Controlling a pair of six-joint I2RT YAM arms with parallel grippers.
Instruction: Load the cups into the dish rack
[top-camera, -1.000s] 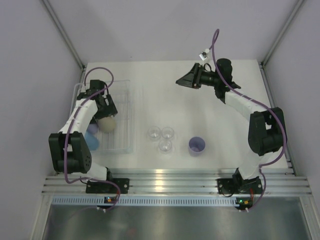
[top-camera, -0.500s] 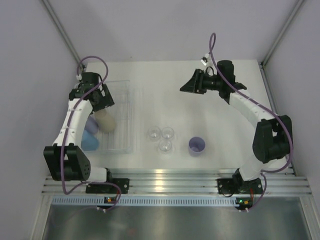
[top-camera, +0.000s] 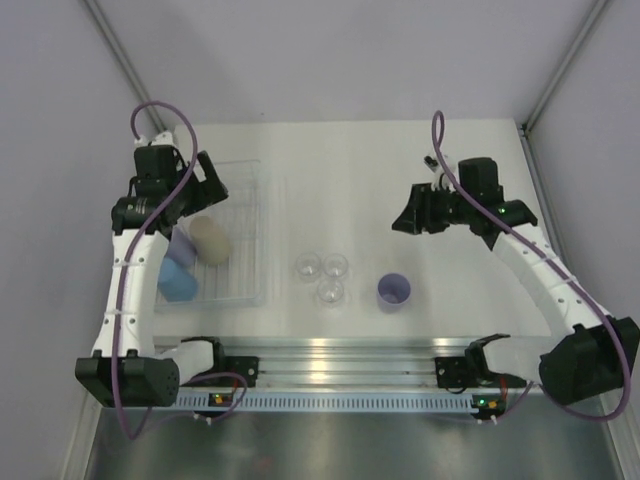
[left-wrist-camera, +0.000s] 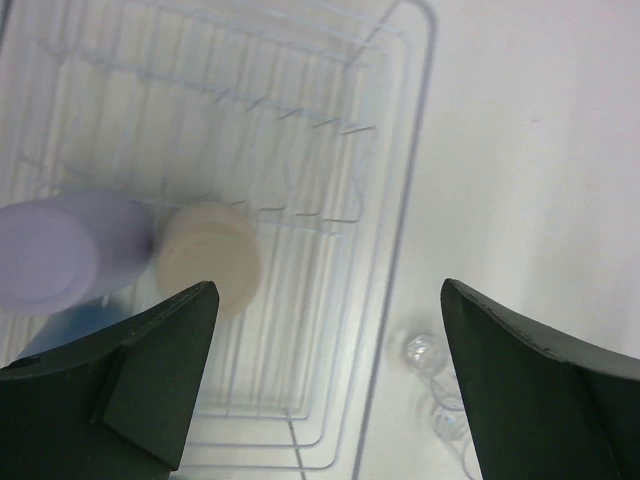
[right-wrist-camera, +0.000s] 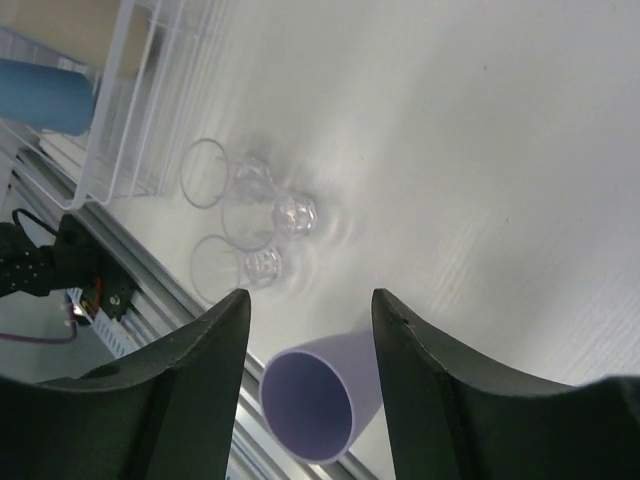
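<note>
Cups loaded: three. The beige tumbler (top-camera: 210, 240), the racked lavender tumbler (top-camera: 180, 246) and the blue tumbler (top-camera: 178, 284) sit together in the near-left part of the dish rack (top-camera: 262, 230). The lavender and beige ones are side by side, and the blue one is nearest the arm bases. The right wrist view shows the blue tumbler (right-wrist-camera: 40, 95) standing on end. Whether the other two stand or lean cannot be settled. The far half of the rack holds no cup.

Cups not loaded: four. The clear cups (top-camera: 330, 291), three in number, stand in a tight cluster on the surface (top-camera: 330, 160) just to the right of the rack. They are close together but apart from its rim. The loose lavender tumbler (top-camera: 394, 291) stands upright, mouth up, to the right of that cluster.

The left hand (top-camera: 205, 192) hangs above the rack. Its fingers are spread wide and grasp nothing; the left wrist view shows the rack floor and the beige tumbler (left-wrist-camera: 210, 255) beneath the gap.

The right hand (top-camera: 410, 215) is over bare surface beyond the loose lavender tumbler (right-wrist-camera: 310, 405). Its fingers are partly parted and empty, and it touches no cup.
</note>
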